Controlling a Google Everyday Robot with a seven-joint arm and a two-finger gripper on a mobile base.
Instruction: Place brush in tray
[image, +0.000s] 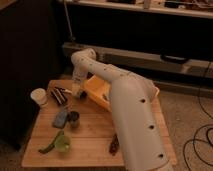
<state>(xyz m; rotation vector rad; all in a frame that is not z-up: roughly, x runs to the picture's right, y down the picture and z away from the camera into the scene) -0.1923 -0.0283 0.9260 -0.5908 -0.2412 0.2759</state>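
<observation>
The orange-yellow tray (98, 93) stands at the back of the wooden table (95, 131), largely covered by my white arm. My gripper (77, 93) hangs at the tray's left end, well above the table. A thin pale handle, apparently the brush (68, 90), lies just left of the gripper, beside the dark striped block (58, 95). I cannot tell whether the gripper touches or holds it.
A white cup (38, 96) stands at the table's left edge. A blue-grey oblong item (60, 119) and a small dark cup (73, 118) sit in the middle left. A green item (57, 143) lies front left, and a dark reddish item (114, 145) lies at the front by my arm.
</observation>
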